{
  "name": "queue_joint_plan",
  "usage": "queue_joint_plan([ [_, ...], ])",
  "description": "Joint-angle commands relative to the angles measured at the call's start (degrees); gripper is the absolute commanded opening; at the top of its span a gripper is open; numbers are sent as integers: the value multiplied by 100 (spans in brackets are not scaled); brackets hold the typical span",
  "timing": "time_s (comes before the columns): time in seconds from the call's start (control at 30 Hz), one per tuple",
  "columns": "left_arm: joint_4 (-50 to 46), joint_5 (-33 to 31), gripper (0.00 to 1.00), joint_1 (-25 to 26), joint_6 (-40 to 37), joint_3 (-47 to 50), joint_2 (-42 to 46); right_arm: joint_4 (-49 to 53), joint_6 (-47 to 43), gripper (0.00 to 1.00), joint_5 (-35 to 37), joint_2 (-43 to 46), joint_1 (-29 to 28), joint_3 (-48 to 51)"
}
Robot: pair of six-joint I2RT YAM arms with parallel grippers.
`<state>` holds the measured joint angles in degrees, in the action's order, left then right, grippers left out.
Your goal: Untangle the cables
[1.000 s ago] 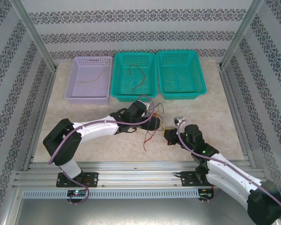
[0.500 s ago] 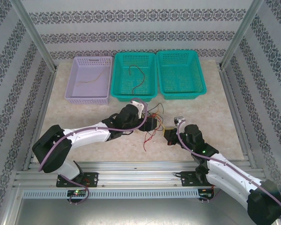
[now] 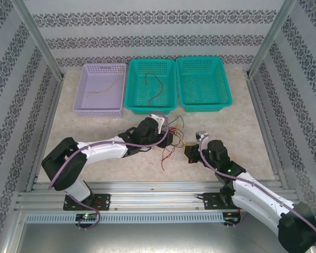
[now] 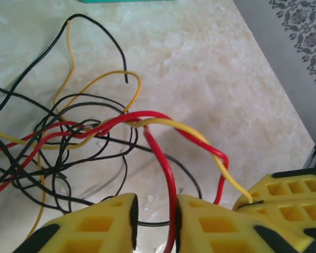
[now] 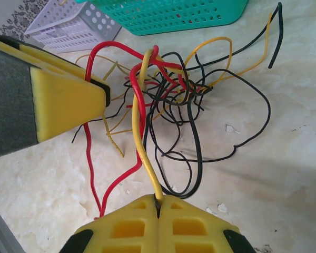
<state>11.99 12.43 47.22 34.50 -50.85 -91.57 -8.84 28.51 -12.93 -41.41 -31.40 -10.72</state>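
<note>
Cables (image 3: pixel 173 141) sit knotted on the desk (image 3: pixel 105 168) in the top view, near the middle, between the left claw (image 3: pixel 167 138) and right claw (image 3: pixel 189 152). Left wrist cam: a red cable (image 4: pixel 166 174) runs between the left claw's fingers (image 4: pixel 210 226), which aren't clamped, there's a gap beside it. Right wrist cam: right claw is clenched tight on a yellow cable (image 5: pixel 142 153).

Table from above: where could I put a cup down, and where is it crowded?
Bare table: between the lilac basket and the left arm; between the right green basket and the right arm; a strip in front of the cables, by the metal rail. Crowded: the middle, where the cables sprawl between the left gripper and right gripper.
</note>
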Motion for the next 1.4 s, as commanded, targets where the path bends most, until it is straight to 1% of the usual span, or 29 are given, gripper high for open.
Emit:
queue_joint_plan([
  [0.0,-219,-109,10,59,-172,-240,152,-26,-66,0,110,95,-76,-66],
  [0.03,-297,-154,2,51,-225,-247,243,-5,-65,0,155,113,-73,-62],
  [0.07,-397,-207,0,35,-286,-267,357,26,-52,0,210,119,-69,-62],
  [0.17,-735,-236,0,-71,-432,-314,824,156,-21,0,437,111,-77,-71],
  [0.3,-1435,-365,0,-379,-593,-427,1806,340,22,0,732,21,-63,-110],
  [0.4,-2088,-369,0,-727,-743,-704,2536,472,59,0,981,-113,-54,-153],
  [0.53,-3097,-86,0,-1346,-929,-1373,3154,598,194,0,1220,-343,55,-219],
  [0.67,-3960,194,0,-1918,-1223,-2238,3362,654,285,0,1261,-495,210,-280],
  [0.83,-4628,188,0,-2490,-1534,-3192,3335,720,421,0,1330,-509,374,-265],
  [0.93,-4698,259,0,-2661,-1550,-3490,3271,708,427,0,1277,-483,415,-247],
  [1.0,-4549,585,0,-2659,-1406,-3428,3195,674,411,0,1199,-474,415,-241],
  [1.07,-4264,949,0,-2663,-1152,-3099,3157,649,376,0,1091,-443,424,-243],
  [1.13,-3879,1233,11,-2653,-849,-2605,3174,613,350,0,1006,-391,424,-205],
  [1.17,-3629,1355,21,-2648,-701,-2320,3194,593,348,0,974,-365,424,-187],
  [1.2,-3455,1444,35,-2638,-599,-2098,3206,569,348,0,957,-351,425,-172],
  [1.23,-3283,1480,44,-2593,-493,-1859,3211,555,339,0,941,-337,424,-167],
  [1.3,-2915,1606,54,-2421,-375,-1393,3185,526,330,0,915,-348,424,-159],
  [1.37,-2795,1585,61,-2186,-439,-1107,3096,500,322,0,906,-380,424,-167],
])
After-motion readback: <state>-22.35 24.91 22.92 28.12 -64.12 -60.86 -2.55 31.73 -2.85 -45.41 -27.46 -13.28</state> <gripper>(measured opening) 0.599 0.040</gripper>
